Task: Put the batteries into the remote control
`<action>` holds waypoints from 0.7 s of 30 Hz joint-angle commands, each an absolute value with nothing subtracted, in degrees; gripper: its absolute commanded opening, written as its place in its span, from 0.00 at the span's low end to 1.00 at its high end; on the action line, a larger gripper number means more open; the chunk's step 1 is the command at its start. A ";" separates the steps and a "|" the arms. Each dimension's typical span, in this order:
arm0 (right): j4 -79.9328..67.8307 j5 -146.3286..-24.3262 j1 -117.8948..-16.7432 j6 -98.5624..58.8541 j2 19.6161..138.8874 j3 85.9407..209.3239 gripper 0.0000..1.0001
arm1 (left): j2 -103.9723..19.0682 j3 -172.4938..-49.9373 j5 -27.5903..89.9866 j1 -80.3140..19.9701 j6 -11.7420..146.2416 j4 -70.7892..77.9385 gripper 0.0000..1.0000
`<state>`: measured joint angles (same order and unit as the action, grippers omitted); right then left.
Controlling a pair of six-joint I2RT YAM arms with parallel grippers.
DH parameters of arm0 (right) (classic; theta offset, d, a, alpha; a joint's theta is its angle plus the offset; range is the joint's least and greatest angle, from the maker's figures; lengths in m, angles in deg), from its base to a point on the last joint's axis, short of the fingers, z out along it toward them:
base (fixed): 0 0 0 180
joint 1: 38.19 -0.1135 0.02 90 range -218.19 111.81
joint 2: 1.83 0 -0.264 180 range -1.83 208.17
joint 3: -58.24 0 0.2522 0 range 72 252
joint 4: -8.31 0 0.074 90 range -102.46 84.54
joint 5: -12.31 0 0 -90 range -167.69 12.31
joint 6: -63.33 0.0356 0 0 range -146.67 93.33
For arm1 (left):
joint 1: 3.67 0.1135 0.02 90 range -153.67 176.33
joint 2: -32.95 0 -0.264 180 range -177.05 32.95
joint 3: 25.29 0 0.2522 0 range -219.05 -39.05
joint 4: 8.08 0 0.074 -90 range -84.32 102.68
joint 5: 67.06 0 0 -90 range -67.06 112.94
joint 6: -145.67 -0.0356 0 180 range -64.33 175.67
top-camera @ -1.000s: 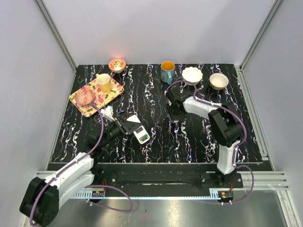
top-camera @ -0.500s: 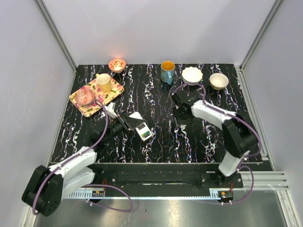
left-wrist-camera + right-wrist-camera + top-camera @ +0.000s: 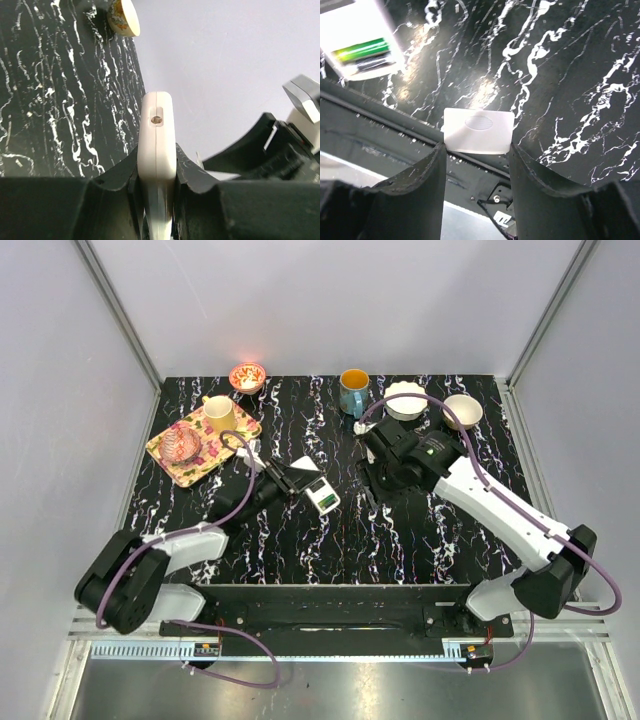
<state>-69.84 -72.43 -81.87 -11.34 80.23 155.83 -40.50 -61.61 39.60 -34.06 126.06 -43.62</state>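
Note:
My left gripper (image 3: 298, 481) is shut on the white remote control (image 3: 323, 497) and holds it above the table's middle. The left wrist view shows the remote (image 3: 156, 135) edge-on between the fingers. In the right wrist view its open compartment (image 3: 362, 45) faces up at the top left, with a green battery (image 3: 362, 50) and a darker one (image 3: 372, 63) lying in it. My right gripper (image 3: 477, 145) is shut on a small white cover plate (image 3: 478, 131) with a ridged oval. In the top view it (image 3: 375, 478) hangs just right of the remote.
A flowered tray (image 3: 165, 455) at the back left carries a yellow cup (image 3: 220, 415) and a pink glass bowl (image 3: 182, 443). A small patterned bowl (image 3: 247, 376), a blue mug (image 3: 353, 392) and two pale bowls (image 3: 462, 411) stand along the back edge.
My left gripper has carried the remote to the right and farther from the base. My right arm has stretched out and swung its gripper towards the remote.

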 commanded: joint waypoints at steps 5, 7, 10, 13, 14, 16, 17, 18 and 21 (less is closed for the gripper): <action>-82.09 -77.51 -85.30 -11.29 82.54 165.42 0.00 | -53.33 -64.89 36.38 -37.16 134.32 -68.21 0.00; -82.97 -77.51 -85.39 -11.90 83.33 166.21 0.00 | -56.42 -64.89 36.73 -37.60 137.92 -74.20 0.00; -83.59 -78.99 -85.65 -12.60 85.00 167.36 0.00 | -61.87 -64.89 36.65 -37.95 141.71 -81.23 0.00; -84.03 -79.53 -85.91 -13.22 86.85 168.06 0.00 | -65.04 -65.06 36.74 -38.30 143.73 -84.75 0.00; -84.20 -79.79 -86.26 -13.31 87.81 168.06 0.00 | -65.83 -65.32 36.82 -38.48 143.82 -85.11 0.00; -83.86 -79.97 -86.36 -13.57 88.61 167.89 0.00 | -66.10 -65.59 36.82 -38.65 143.91 -85.55 0.00; -83.85 -79.88 -86.53 -13.49 89.39 167.89 0.00 | -66.27 -65.59 37.00 -38.83 143.83 -86.16 0.00; -83.68 -79.97 -86.62 -13.66 89.84 167.97 0.00 | -66.27 -65.76 37.17 -38.74 143.82 -86.43 0.00; -82.63 -80.50 -86.88 -13.49 91.07 168.33 0.00 | -66.36 -66.29 37.96 -38.83 143.47 -87.13 0.00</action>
